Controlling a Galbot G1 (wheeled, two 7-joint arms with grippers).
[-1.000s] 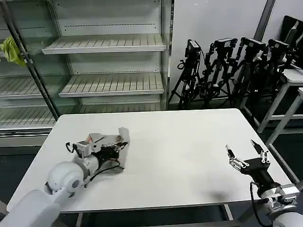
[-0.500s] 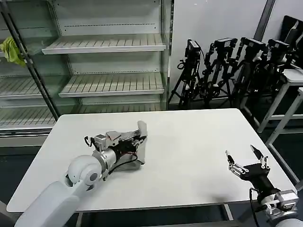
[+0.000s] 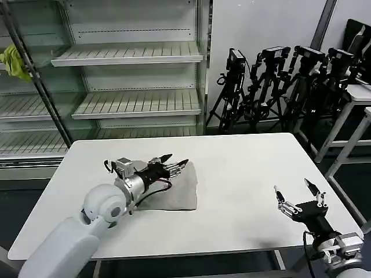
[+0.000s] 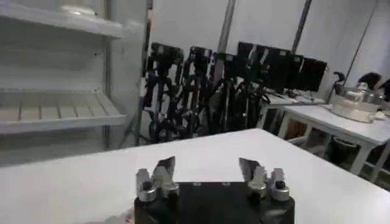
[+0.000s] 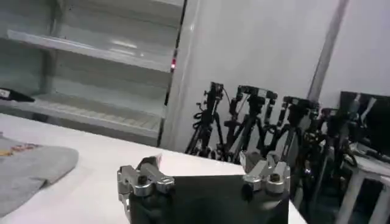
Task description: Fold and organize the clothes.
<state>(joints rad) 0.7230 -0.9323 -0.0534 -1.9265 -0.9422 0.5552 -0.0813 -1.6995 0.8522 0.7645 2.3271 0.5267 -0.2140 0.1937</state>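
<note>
My right pincer [image 3: 297,196] waits open above the near right part of the tabletop [image 3: 243,168], well apart from the work. My left pincer [image 3: 174,161] hovers open and empty over the folded T-shirt [image 3: 177,188], which lies left of centre. Risk: a low fingertip may snag the top layer on withdrawal and undo the fold.

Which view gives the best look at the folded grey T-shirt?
The head view: the T-shirt lies folded on the table, most of its outline visible beneath the open left gripper. The right wrist view catches one edge; the left wrist view looks past it.
</note>
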